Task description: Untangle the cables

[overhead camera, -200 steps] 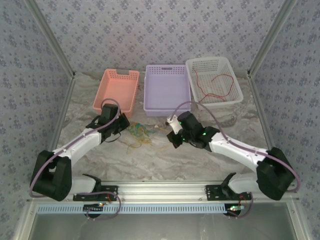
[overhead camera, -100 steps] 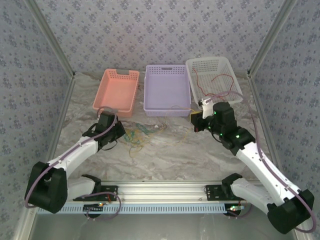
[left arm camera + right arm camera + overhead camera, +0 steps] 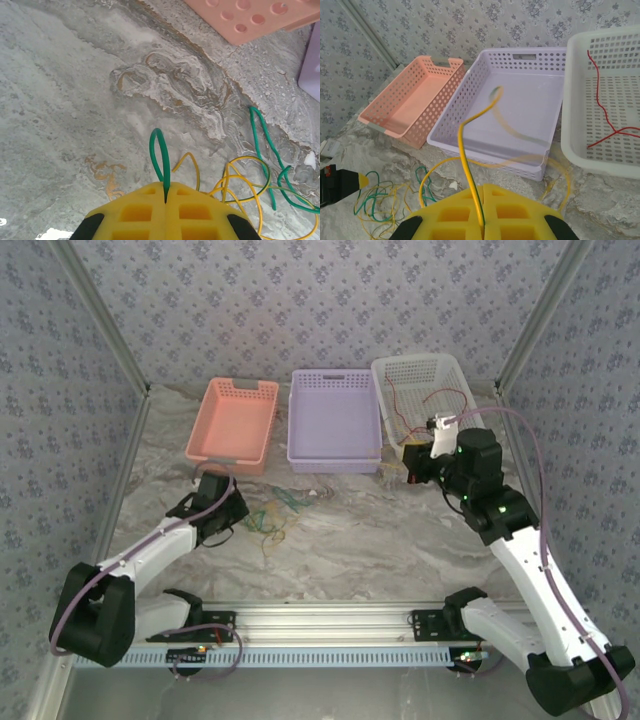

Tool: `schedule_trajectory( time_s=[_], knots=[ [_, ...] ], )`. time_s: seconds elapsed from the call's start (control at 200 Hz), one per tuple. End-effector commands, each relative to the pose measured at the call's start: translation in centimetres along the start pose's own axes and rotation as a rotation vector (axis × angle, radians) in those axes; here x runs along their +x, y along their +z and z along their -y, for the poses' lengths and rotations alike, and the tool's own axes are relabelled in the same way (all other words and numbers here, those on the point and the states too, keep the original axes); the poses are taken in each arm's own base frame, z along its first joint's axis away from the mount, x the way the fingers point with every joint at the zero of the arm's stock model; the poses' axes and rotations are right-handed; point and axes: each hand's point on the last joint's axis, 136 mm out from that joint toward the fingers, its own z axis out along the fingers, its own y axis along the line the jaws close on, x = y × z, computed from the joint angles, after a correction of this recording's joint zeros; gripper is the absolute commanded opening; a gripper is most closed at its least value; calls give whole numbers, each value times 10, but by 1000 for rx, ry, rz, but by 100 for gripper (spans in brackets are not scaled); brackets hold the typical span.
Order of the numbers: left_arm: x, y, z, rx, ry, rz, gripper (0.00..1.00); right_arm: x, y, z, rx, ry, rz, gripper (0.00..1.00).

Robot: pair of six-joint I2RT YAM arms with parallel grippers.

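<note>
1. The left hand (image 3: 165,192) is closed. Its yellow fingers pinch a green cable (image 3: 159,150), and a narrow loop of that cable stands out past the fingertips.
2. This hand sits low over the marbled surface (image 3: 400,540), in front of the pink basket (image 3: 245,388).
3. Just beside it lies the tangle (image 3: 272,512), with green and yellow cables looped over one another on the surface, near the front of the purple basket (image 3: 333,376).
4. The right hand (image 3: 482,200) is also closed, gripping a yellow cable (image 3: 461,145). It is raised near the front left corner of the white basket (image 3: 415,365).
5. From those fingers the yellow cable rises and bends over the purple basket, where it is blurred. Another stretch curves down toward the tangle on the surface.
6. A red cable (image 3: 598,102) lies inside the white basket, well apart from the tangle.
</note>
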Motion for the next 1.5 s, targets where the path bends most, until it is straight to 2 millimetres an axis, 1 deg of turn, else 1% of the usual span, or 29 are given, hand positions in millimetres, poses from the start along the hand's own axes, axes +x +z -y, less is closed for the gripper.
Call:
schedule_trajectory(
  time_s=[0.0,0.13,0.14,0.215,0.29,0.335,0.4,0.475,0.57,0.655,0.675,0.75,0.884,0.974,1.029,1.104,1.164,1.274,1.399,1.494],
  knots=[
    [2,-1,-17,-59,-15,14,0,-16,-9,-2,-2,16,17,0],
    [4,-2,-24,-80,-14,20,0,-20,-8,-6,-23,16,9,0],
    [4,-2,-24,-81,-14,18,1,-20,-8,-7,-26,15,8,0],
    [3,-7,-23,-72,-18,26,18,-20,-8,-9,-38,18,-2,0],
    [0,-17,-20,-53,-27,44,43,-20,-9,-13,-56,19,-10,0],
    [-4,-26,-17,-35,-34,59,52,-19,-9,-15,-67,23,-19,0],
    [-11,-42,-8,5,-41,86,60,-19,-10,-20,-97,24,-30,0],
    [-19,-63,4,63,-45,115,64,-15,-9,-26,-135,22,-54,0],
    [-25,-86,21,138,-47,119,67,-4,-5,-27,-144,18,-102,0],
    [-22,-97,41,214,-41,85,67,12,2,-19,-122,27,-152,0],
    [-20,-99,47,234,-38,76,67,23,3,-16,-112,39,-187,0],
    [-9,-102,70,308,-25,45,67,47,9,-10,-96,61,-248,0],
    [23,-95,109,383,-14,-11,63,90,14,2,-60,106,-342,0],
    [44,-85,134,403,-5,-28,62,112,13,5,-55,128,-385,0],
    [53,-78,147,404,-14,-22,61,122,12,7,-42,138,-410,0],
    [62,-66,162,400,-38,-19,58,125,11,5,-28,145,-426,0],
    [69,-54,169,377,-64,-21,58,126,10,5,-5,142,-438,0],
    [74,-33,180,330,-117,-9,58,128,11,5,15,153,-447,0],
    [77,-14,202,332,-129,-4,58,135,12,9,39,158,-467,0],
    [81,2,204,255,-91,-10,58,135,12,9,39,155,-461,0]
  ],
)
